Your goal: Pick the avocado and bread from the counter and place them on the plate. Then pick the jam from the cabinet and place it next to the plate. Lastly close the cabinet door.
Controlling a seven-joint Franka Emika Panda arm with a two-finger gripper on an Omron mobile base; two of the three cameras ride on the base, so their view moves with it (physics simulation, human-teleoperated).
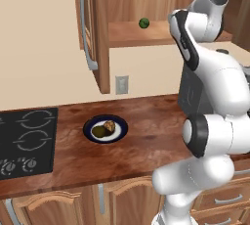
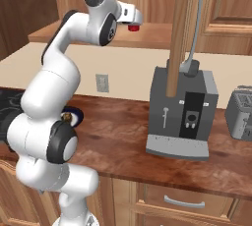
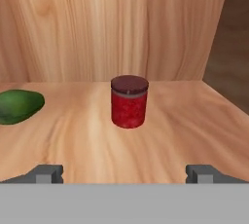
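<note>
The gripper (image 3: 124,173) is wide open and holds nothing; its two dark tips sit at the bottom of the hand view. The jam (image 3: 129,102) stands upright in the middle of that view, on the cabinet (image 3: 185,135) shelf, with a longish green thing (image 3: 18,105) at the left edge. The jar looks small, hard and smooth, so it may slip. I would squeeze its red sides in the middle, below the dark lid.

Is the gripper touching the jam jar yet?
Apart. In the hand view, bare shelf lies between the open gripper and the jam jar.
</note>
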